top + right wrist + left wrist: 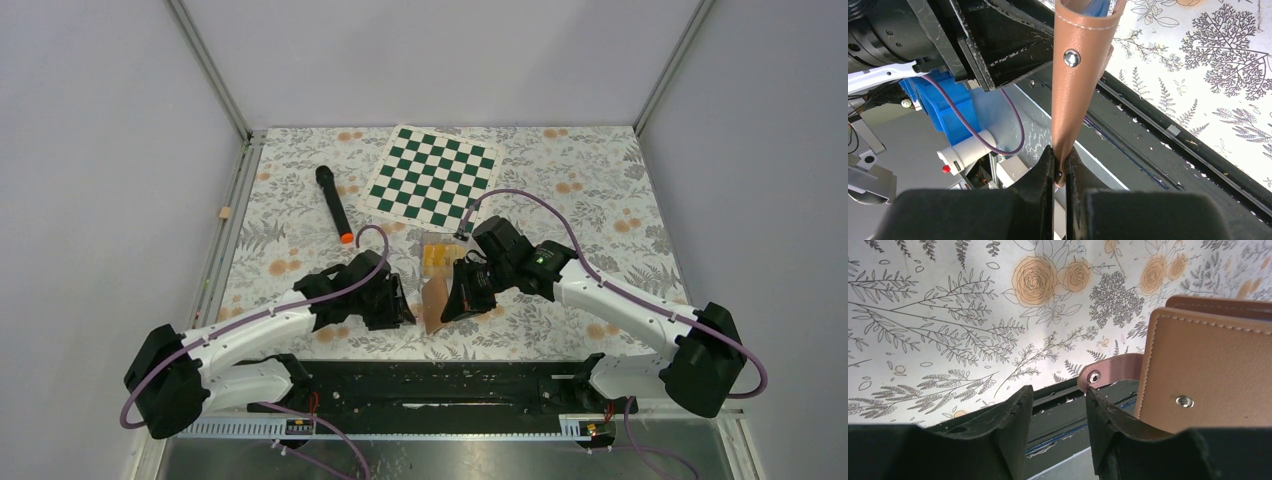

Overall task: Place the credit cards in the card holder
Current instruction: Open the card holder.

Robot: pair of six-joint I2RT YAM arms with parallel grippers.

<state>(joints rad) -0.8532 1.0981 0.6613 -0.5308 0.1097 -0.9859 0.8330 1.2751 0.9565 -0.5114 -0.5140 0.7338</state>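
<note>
The tan card holder [434, 303] is held in the air near the table's front, between my two grippers. My right gripper [1060, 156] is shut on the end of its leather body [1075, 85], which rises upright with a snap stud showing. My left gripper [1058, 396] is open beside the card holder [1208, 365], and its right fingertip is at the pink snap tab [1095, 375]. In the top view the left gripper [403, 306] is left of the holder and the right gripper [453, 303] is right of it. Yellow-orange credit cards [437, 257] lie just behind the holder.
A green-white chessboard [432, 175] lies at the back centre. A black marker-like stick with an orange tip [333, 204] lies at the back left. The black front rail [450, 385] runs along the table's near edge, close under both grippers.
</note>
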